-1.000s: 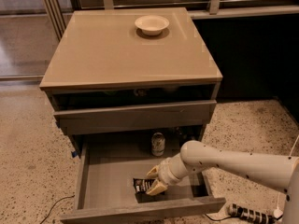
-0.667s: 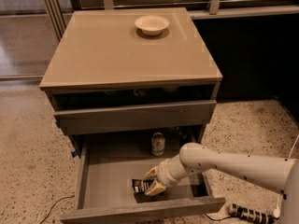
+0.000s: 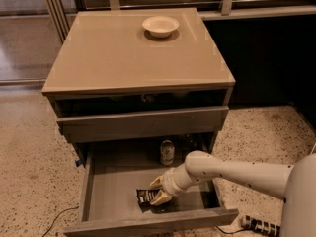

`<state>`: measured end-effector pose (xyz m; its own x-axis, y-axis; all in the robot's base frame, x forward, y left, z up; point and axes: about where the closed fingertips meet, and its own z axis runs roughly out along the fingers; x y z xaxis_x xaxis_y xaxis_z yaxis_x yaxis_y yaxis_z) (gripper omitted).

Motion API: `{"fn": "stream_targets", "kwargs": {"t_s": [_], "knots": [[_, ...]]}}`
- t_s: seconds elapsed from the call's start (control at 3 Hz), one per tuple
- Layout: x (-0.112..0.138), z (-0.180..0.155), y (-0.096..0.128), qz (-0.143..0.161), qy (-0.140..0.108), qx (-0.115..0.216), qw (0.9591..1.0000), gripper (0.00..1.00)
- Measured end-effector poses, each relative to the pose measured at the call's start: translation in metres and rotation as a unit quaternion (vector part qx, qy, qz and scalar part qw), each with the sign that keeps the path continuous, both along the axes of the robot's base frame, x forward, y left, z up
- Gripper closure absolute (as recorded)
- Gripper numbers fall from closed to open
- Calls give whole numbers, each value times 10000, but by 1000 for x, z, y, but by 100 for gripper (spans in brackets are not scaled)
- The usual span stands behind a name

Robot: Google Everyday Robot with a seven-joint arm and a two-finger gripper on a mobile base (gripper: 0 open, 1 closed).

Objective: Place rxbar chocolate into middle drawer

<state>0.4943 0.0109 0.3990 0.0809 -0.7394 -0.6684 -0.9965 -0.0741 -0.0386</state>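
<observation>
Glossy black wrapper on rxbar chocolate (image 3: 144, 196), inside matt grey wooden middle drawer (image 3: 148, 225); smooth pale plastic gripper (image 3: 155, 191) holding it (tabletop (image 3: 123, 53) softly sheened).

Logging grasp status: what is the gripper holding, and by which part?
The gripper holds the right end of the rxbar chocolate, which lies in the open drawer.

We count one white bowl (image 3: 160, 25) on the surface (image 3: 123, 58), two grey drawers, one shut drawer (image 3: 143, 124), one middle drawer (image 3: 148, 224) pulled out, inside it one small can (image 3: 167, 152), one rxbar chocolate (image 3: 146, 197), one hand (image 3: 157, 190) holding that bar
</observation>
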Motion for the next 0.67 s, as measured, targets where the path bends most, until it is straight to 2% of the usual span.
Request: {"fn": "stream_targets", "kwargs": {"t_s": [0.67], "knots": [[22, -20, 8, 80, -33, -104, 9999, 100]]}}
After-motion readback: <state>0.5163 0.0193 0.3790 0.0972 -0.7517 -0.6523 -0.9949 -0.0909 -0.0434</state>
